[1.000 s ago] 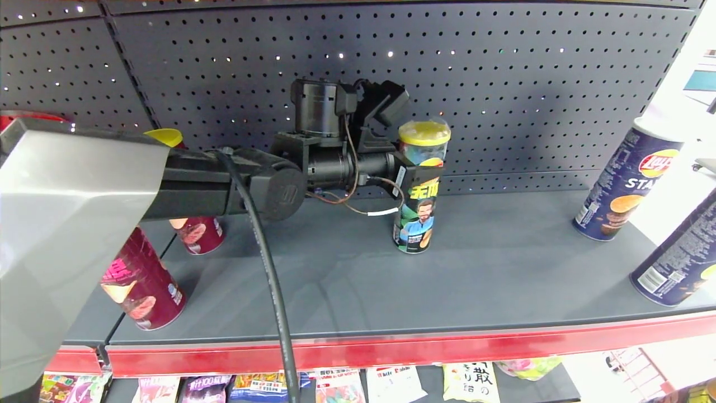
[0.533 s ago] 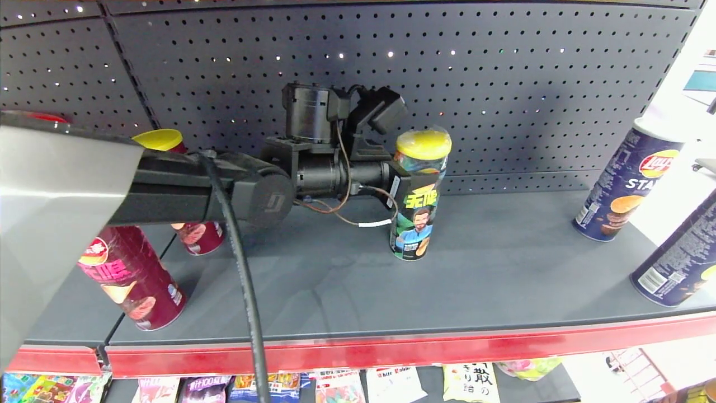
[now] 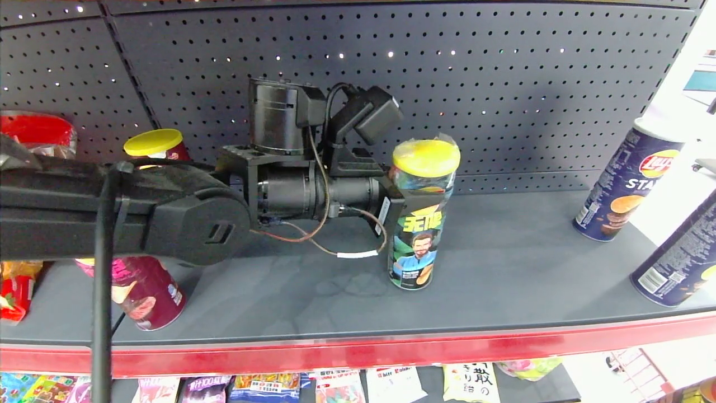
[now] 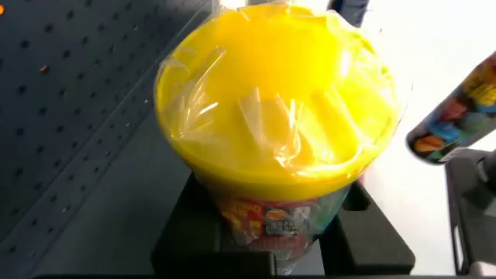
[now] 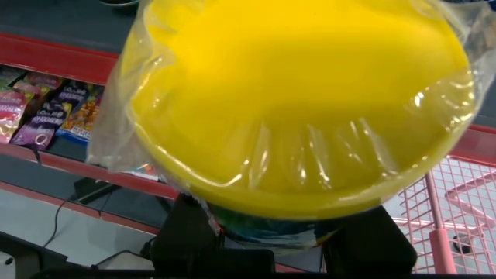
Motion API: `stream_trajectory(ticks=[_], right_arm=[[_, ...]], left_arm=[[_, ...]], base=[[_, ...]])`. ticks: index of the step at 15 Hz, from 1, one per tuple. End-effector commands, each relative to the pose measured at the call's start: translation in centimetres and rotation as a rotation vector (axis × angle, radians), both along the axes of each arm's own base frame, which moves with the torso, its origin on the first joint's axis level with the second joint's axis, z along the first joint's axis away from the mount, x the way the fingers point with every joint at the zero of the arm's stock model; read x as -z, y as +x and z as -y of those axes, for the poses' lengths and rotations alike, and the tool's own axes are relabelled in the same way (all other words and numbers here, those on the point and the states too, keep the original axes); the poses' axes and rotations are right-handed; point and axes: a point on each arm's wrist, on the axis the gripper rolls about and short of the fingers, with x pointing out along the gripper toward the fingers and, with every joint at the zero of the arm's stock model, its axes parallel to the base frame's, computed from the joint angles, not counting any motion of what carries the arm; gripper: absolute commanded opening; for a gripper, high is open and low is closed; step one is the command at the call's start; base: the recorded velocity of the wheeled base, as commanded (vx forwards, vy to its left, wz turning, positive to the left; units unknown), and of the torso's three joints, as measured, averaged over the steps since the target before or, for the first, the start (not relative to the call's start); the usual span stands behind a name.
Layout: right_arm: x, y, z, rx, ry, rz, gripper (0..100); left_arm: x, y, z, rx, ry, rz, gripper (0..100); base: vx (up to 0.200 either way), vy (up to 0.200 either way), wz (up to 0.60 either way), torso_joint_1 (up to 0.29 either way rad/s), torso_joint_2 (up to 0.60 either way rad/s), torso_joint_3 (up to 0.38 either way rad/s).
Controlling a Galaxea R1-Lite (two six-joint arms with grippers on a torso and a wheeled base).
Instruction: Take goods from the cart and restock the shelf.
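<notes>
The left gripper is seen clamped on the upper body of a tall green-and-black cardboard chip can with a film-wrapped yellow plastic lid, its jaws pressed against both sides of the tube just under the lid. This can is held upright near the middle of the dark grey metal shelf, with its base at the shelf surface. Whether the base is fully set down cannot be told. In the left wrist view the same can is looked down upon, and the black fingers of the left gripper are seen against its sides. The right gripper is likewise closed on a second yellow-lidded chip can, also wrapped in clear film, with a black finger at each side of the tube. Behind it a red shelf edge, coloured snack packets and a pink wire cart are visible. On the shelf, two dark red cylindrical cans are stood at the left, the rear one topped by a yellow lid. Two dark blue cylindrical cans are placed at the right, well apart from the held can. The shelf is backed by a dark perforated metal panel and fronted by a red strip.
</notes>
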Motion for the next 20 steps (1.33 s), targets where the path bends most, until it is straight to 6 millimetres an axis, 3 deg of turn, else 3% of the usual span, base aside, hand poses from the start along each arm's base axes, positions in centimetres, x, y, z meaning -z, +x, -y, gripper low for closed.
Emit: stream_trajectory(ticks=[1, 4, 20], right_arm=[[0.0, 0.1, 0.0, -0.001, -0.002, -0.003, 0], [-0.1, 0.1, 0.0, 0.0, -0.002, -0.001, 0], [0.0, 0.1, 0.0, -0.001, -0.002, -0.004, 0]], left_arm=[[0.4, -1.2, 0.3, 0.024, 0.003, -0.005, 0], [1.4, -1.5, 0.0, 0.024, 0.03, -0.024, 0], [1.7, -3.3, -1.6, 0.03, 0.047, -0.061, 0]], base=[[0.0, 0.0, 0.0, 0.0, 0.0, 0.0], [0.0, 0.0, 0.0, 0.0, 0.0, 0.0], [0.0, 0.0, 0.0, 0.0, 0.0, 0.0]])
